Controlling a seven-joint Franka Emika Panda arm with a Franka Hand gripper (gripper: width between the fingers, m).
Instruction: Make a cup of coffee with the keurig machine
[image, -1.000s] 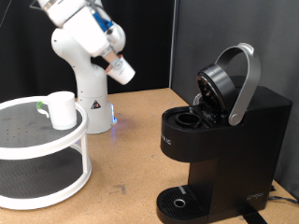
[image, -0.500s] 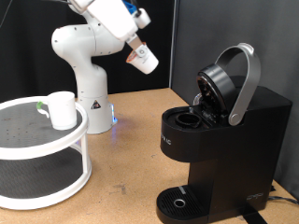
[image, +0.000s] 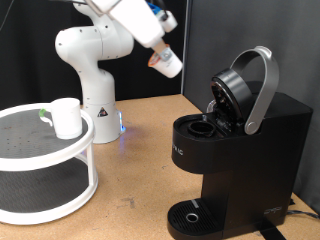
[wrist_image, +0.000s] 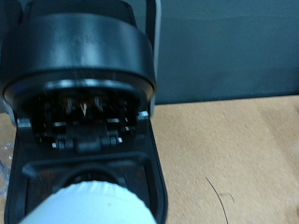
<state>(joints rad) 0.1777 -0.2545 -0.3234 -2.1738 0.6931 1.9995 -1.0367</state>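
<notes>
The black keurig machine (image: 235, 150) stands at the exterior view's right with its silver-grey lid handle (image: 262, 85) raised and its pod chamber (image: 203, 127) open. My gripper (image: 160, 54) is in the air up and to the left of the machine, shut on a small white pod (image: 169, 65) with an orange-red top. In the wrist view the white pod (wrist_image: 89, 207) fills the lower edge, with the open lid (wrist_image: 79, 65) and the chamber (wrist_image: 89, 173) beyond it. The white cup (image: 66, 117) stands on the top tier of a white round stand (image: 20, 150) at the left.
The white robot base (image: 90, 80) stands at the back on the brown table (image: 140, 180). The round drip tray (image: 190, 215) is at the machine's foot. A black curtain is behind.
My gripper has carried the pod up and to the exterior view's right, from near the robot base towards the open machine. The cup and the machine have not moved.
</notes>
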